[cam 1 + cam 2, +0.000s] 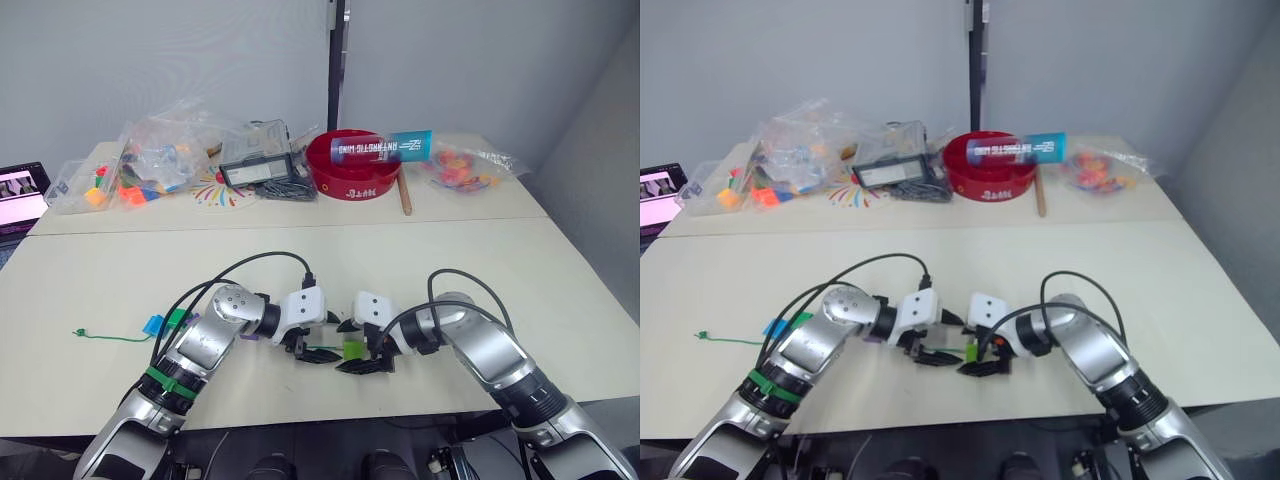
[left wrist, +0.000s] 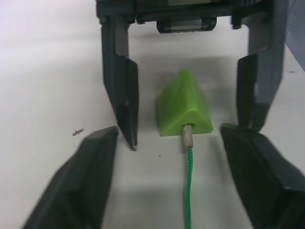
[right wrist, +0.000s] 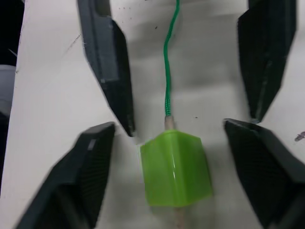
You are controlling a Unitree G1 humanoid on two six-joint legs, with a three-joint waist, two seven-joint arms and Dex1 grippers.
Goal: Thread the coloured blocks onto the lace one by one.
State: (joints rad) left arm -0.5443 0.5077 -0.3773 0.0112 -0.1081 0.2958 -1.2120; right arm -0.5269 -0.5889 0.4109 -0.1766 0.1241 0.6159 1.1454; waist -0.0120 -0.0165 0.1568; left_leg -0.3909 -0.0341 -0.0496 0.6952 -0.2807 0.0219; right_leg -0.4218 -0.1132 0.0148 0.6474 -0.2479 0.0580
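Black on both arms: found the left gripper (image 1: 318,352) with its two fingers (image 2: 95,181) spread well apart, clamped on nothing, low over the table (image 1: 500,270). Found the right gripper (image 1: 362,354) facing it, tips toward tips, its two fingers (image 3: 90,171) likewise parted and empty.

Counted four black fingers ringed round one light green block (image 2: 183,107), two on either side, none touching it. Saw that block resting on the table between the grippers. Saw the lace (image 2: 189,186) running straight into one face of the block, pale stiff tip (image 2: 188,136) at the hole. Noted a pale stub at the opposite face too in the right wrist view; could not tell how far through.

Traced the lace outward, lost it under the left arm, then picked up its thin green tail (image 1: 110,337) lying flat, well off to the left, ending in one small knot (image 1: 77,332).

Counted beside the left forearm one blue block (image 1: 153,325) and one dark green block (image 1: 178,318), just beside each other. Made out one purple piece (image 1: 250,338) by the left wrist, mostly hidden.

Farther back, noted one red bowl (image 1: 352,165) with one tube (image 1: 385,148) laid across its rim.
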